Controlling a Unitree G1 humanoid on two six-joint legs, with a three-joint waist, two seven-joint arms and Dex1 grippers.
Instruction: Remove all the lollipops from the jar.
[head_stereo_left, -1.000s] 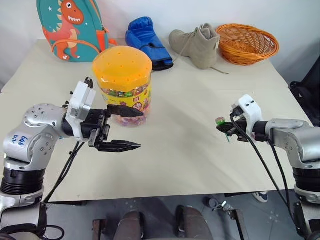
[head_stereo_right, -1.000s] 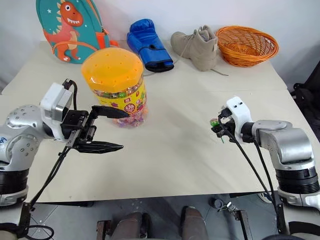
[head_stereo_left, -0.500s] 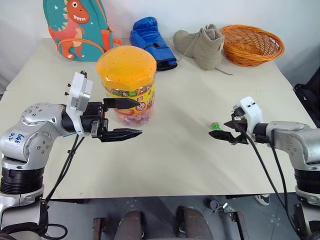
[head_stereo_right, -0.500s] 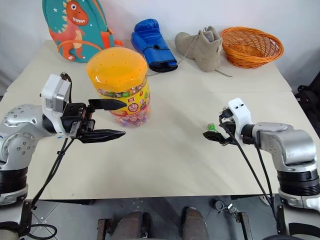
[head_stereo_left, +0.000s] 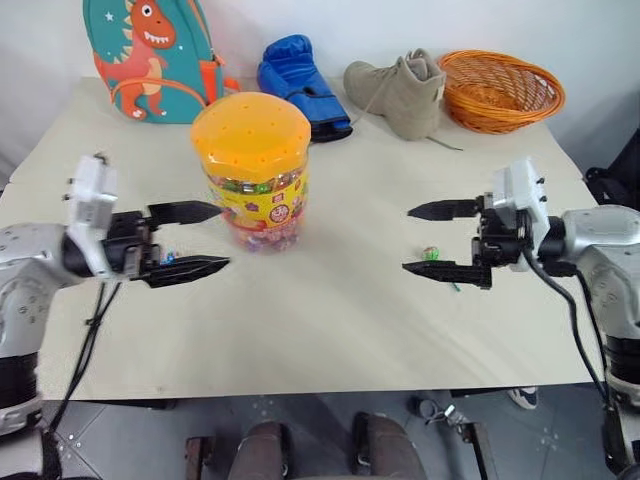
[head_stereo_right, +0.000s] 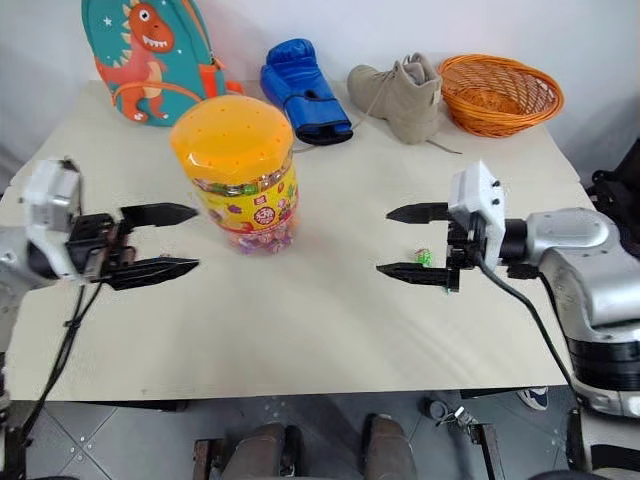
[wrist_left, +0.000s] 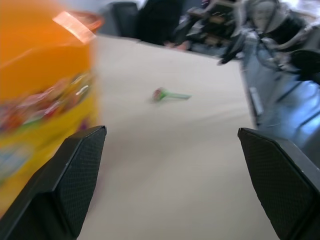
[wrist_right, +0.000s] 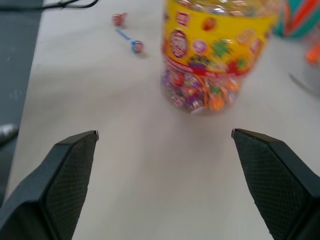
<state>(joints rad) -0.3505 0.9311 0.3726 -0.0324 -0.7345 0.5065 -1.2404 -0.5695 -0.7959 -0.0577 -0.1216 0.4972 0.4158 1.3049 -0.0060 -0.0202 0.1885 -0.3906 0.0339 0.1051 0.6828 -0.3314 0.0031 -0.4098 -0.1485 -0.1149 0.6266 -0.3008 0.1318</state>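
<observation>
The jar (head_stereo_left: 251, 168), a clear tub with an orange-yellow lid, stands upright left of the table's middle. My left gripper (head_stereo_left: 222, 237) hovers open and empty to its left, fingers level and pointing toward it. A green lollipop (head_stereo_left: 430, 254) lies on the table right of centre, and also shows in the left wrist view as the green lollipop (wrist_left: 161, 94). My right gripper (head_stereo_left: 408, 240) is open well above it, fingers pointing left, holding nothing. In the right wrist view a red lollipop (wrist_right: 119, 19) and a blue-sticked lollipop (wrist_right: 136, 46) lie on the table beyond the jar (wrist_right: 215, 55).
Along the table's far edge sit a teal dinosaur backpack (head_stereo_left: 150, 55), a blue boxing glove (head_stereo_left: 300, 80), a tan boot (head_stereo_left: 400, 90) and an orange wicker basket (head_stereo_left: 500, 88). Bare tabletop (head_stereo_left: 330, 300) stretches between my two grippers.
My right gripper opened and let the green lollipop drop to the table, then rose and rolled so its fingers point left. My left gripper drew away leftward from the jar.
</observation>
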